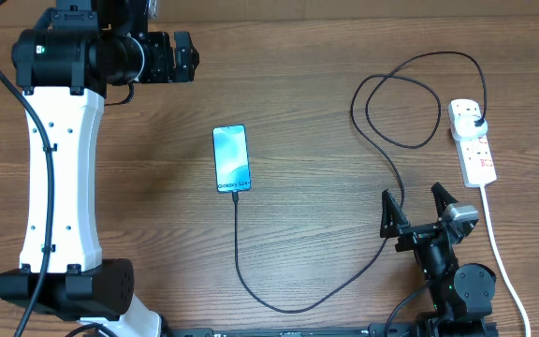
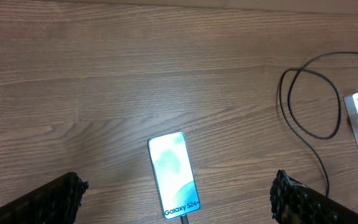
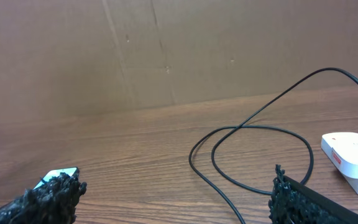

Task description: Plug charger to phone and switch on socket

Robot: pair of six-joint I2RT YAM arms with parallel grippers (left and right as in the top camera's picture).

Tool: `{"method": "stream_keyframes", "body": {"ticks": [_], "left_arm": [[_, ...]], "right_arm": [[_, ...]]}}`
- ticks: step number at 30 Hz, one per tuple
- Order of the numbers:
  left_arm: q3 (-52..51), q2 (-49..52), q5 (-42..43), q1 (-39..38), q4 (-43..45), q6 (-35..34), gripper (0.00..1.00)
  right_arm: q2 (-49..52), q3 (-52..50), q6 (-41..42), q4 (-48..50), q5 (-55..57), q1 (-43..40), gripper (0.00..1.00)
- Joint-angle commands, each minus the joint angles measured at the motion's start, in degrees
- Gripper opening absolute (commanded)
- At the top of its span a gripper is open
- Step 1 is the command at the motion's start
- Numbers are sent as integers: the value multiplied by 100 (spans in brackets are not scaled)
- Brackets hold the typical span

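Note:
The phone lies flat mid-table, its light-blue screen lit with "Galaxy" text at the near end; it also shows in the left wrist view. The black charger cable runs from the phone's near end, curves across the front, loops at the back right and ends in a black plug head seated in the white socket strip. My left gripper is open and empty at the far left, high above the table. My right gripper is open and empty near the front right, beside the cable.
The strip's thick white cord runs down the right side past my right arm base. The cable loop lies ahead of my right gripper. A brown board wall stands behind the table in the right wrist view.

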Motion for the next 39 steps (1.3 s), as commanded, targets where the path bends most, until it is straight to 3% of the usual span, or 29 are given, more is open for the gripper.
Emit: {"method": "stream_keyframes", "body": {"ticks": [1, 13, 21, 25, 39], "left_arm": [[44, -50, 44, 26, 7, 87, 99], [44, -190, 17, 22, 4, 87, 100], [-214, -964, -417, 33, 70, 92, 99], [-1139, -1764, -881, 37, 660, 160, 99], [-6013, -5300, -981, 37, 4166, 393, 100]], "right_arm": [[-63, -61, -2, 24, 74, 31, 100], [-63, -61, -2, 24, 74, 31, 100], [-63, -61, -2, 24, 74, 31, 100], [-63, -61, -2, 24, 74, 31, 100], [-63, -61, -2, 24, 74, 31, 100]]}}
